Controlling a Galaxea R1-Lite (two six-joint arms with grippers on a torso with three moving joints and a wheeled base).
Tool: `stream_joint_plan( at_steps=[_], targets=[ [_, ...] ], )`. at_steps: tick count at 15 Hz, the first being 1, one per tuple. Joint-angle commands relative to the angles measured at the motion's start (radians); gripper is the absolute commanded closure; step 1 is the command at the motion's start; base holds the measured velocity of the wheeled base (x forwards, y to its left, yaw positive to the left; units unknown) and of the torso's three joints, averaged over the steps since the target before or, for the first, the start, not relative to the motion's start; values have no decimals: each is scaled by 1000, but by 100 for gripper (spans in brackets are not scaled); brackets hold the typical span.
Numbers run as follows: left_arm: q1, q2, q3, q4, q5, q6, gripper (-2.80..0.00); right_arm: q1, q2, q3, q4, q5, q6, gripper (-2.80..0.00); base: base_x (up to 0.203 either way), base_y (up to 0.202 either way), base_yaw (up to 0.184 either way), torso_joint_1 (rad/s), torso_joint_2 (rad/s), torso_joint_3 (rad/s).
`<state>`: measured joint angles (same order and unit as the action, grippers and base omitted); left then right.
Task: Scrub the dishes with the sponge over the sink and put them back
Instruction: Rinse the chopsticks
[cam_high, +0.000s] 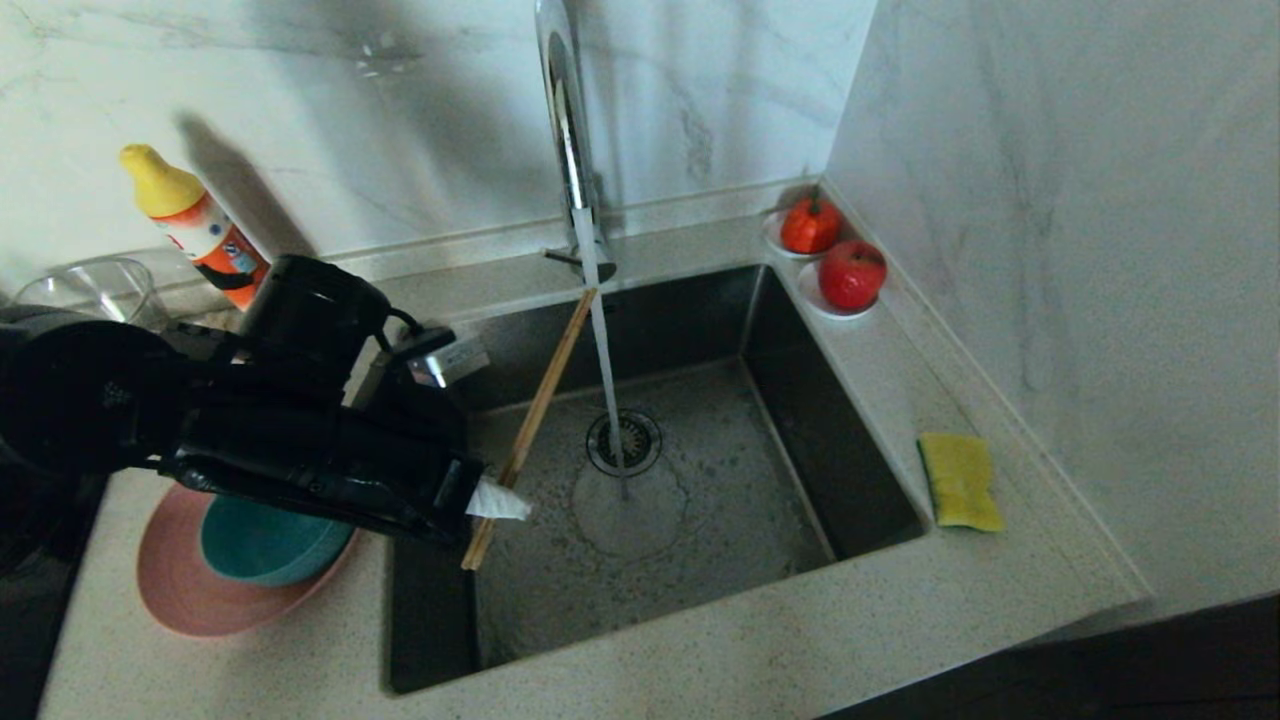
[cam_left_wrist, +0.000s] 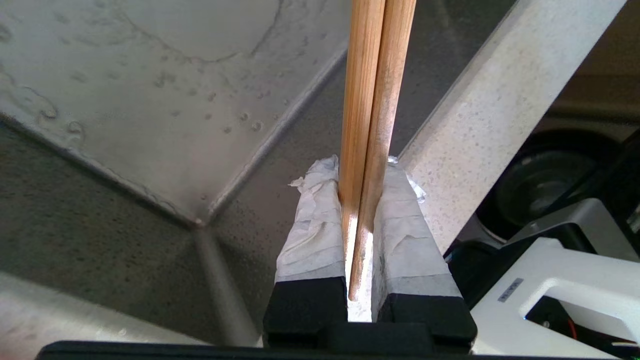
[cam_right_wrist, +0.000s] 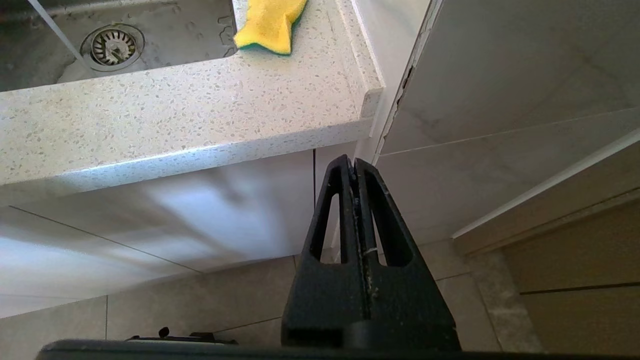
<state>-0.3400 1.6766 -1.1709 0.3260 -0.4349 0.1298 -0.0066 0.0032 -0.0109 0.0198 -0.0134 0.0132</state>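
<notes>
My left gripper (cam_high: 497, 500) hangs over the sink's (cam_high: 760, 520) left side, shut on a pair of wooden chopsticks (cam_high: 540, 395). In the left wrist view the two sticks (cam_left_wrist: 375, 75) sit side by side between the taped fingers (cam_left_wrist: 310, 220). Their far ends reach the water stream under the chrome tap (cam_high: 565, 130). The dishes stand on the counter left of the sink: a teal bowl (cam_high: 260, 545) on a pink plate (cam_high: 175, 590), partly hidden by my arm. The yellow sponge (cam_high: 960, 480) lies on the counter right of the sink. My right gripper (cam_right_wrist: 354, 162) is parked in front of the counter edge, shut and empty.
Water runs from the tap onto the round drain (cam_high: 625, 440). An orange bottle with a yellow cap (cam_high: 195, 225) and a clear glass bowl (cam_high: 90, 290) stand at the back left. Two saucers with red fruit (cam_high: 850, 275) sit in the back right corner by the wall.
</notes>
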Motion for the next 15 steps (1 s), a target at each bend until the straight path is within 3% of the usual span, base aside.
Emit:
stream_joint_plan(
  at_steps=[1, 10, 15],
  targets=[
    [-2, 36, -6, -4, -1, 0, 0, -1, 0, 0, 0, 0, 1, 0, 0, 0, 0, 0, 0, 0],
    [-21, 157, -39, -233, 41, -86, 0, -1, 0, 0, 0, 0, 1, 0, 0, 0, 0, 0, 0, 0],
    [-44, 175, -43, -283, 41, -90, 0, 0, 0, 0, 0, 0, 1, 0, 0, 0, 0, 0, 0, 0]
  ],
)
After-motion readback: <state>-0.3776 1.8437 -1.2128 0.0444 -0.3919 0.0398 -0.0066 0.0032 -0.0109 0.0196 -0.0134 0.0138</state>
